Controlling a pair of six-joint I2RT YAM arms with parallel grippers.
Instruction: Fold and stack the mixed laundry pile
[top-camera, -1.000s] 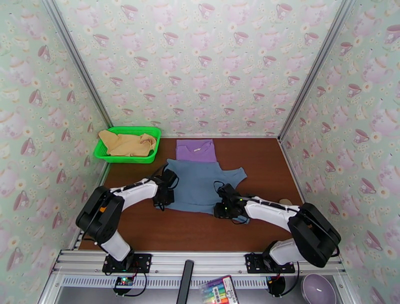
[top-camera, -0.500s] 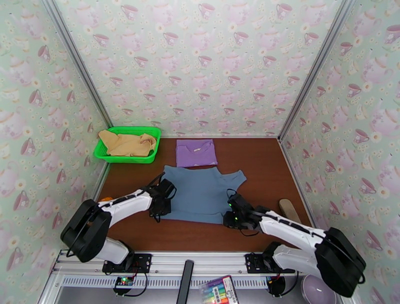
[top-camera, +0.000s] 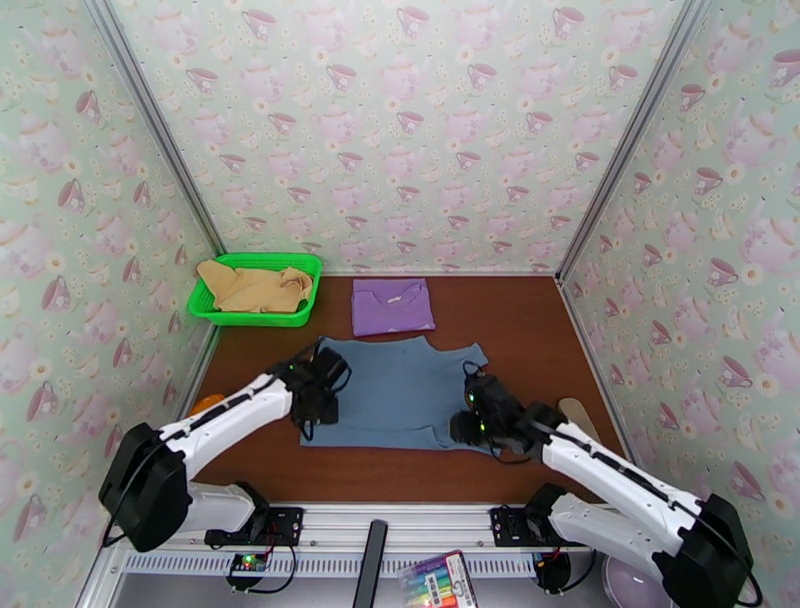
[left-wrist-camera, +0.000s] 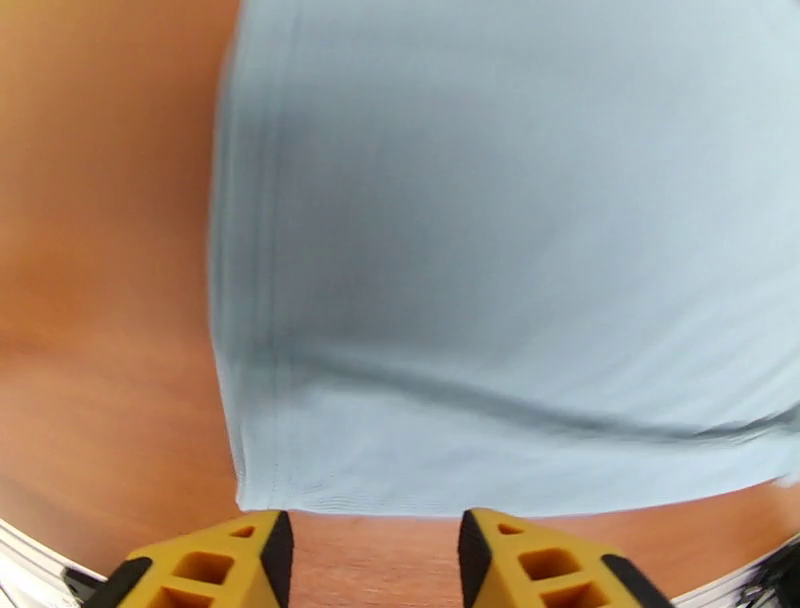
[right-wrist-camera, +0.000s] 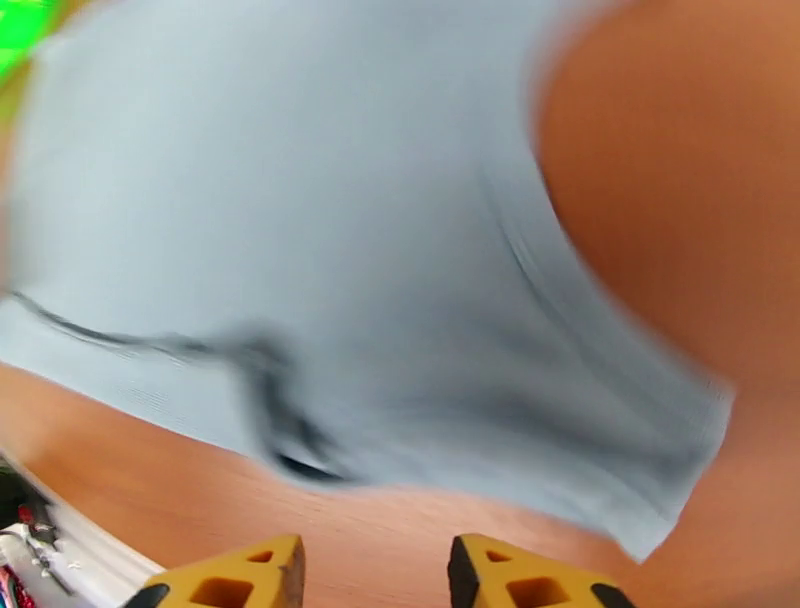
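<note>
Hovering at the near hem of the slate-blue shirt (top-camera: 395, 390), flat on the table (top-camera: 520, 330), I hold my left gripper (left-wrist-camera: 375, 560) and right gripper (right-wrist-camera: 375, 575) parted and empty, and judge folding it is the step in hand, calling next for pinches on its corners.

Green mesh basket (top-camera: 250, 318) at the wooden table's (top-camera: 520, 330) far-left corner

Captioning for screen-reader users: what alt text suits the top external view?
A slate-blue shirt lies spread flat on a brown table, with the left gripper at its left edge and the right gripper at its near right corner. Behind it sits a folded purple shirt, and a tan garment lies in a green basket at far left.
</note>
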